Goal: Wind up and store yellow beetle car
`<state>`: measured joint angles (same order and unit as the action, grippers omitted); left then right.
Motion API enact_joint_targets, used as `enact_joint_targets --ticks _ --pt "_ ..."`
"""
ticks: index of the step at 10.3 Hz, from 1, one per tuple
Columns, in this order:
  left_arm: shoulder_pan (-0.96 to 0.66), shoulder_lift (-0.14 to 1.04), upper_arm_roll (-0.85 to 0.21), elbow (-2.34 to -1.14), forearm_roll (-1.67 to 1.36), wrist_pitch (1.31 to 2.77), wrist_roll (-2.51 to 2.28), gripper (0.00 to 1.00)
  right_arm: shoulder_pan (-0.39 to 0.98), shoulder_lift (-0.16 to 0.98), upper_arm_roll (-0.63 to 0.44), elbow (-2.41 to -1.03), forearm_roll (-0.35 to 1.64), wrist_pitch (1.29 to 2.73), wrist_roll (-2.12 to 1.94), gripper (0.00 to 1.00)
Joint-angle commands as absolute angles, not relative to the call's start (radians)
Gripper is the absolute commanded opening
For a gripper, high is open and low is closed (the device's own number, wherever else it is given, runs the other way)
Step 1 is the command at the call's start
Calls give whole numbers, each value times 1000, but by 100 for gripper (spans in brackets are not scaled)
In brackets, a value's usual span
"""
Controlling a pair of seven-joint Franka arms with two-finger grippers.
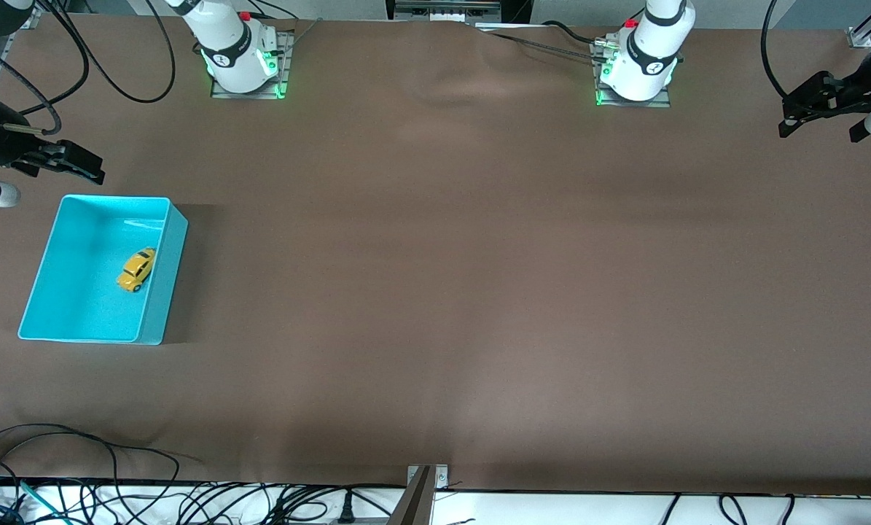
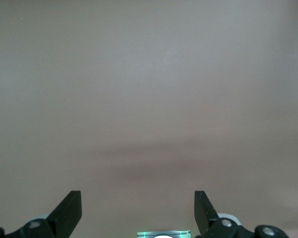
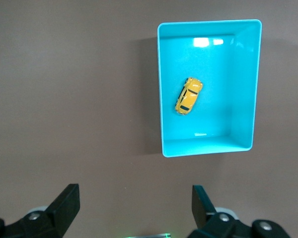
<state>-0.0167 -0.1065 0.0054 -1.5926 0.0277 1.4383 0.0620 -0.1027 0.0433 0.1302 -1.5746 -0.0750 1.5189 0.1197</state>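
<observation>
The car [image 1: 136, 270] is lying inside the bin [image 1: 169, 284], near the wall facing the worktop's [image 1: 479, 292] middle, so storing looks done; whether it is wound up is not showing. Its long axis is running diagonally across the bin; which end is the nose I cannot tell. The right gripper [image 1: 78, 164] is hanging spread and empty just beside the bin. The left gripper [image 1: 807, 109] is waiting, spread, over bare worktop at its own end.
</observation>
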Motion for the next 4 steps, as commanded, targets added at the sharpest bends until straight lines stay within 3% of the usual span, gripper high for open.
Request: enact_joint_targets --ticks 1,4 --pt "-18 -110 6 -1597 14 1451 49 100 -98 15 120 -1605 -51 1534 121 100" --pt "-18 -110 5 -1598 14 1448 49 100 -98 15 120 -1605 -51 1534 123 100"
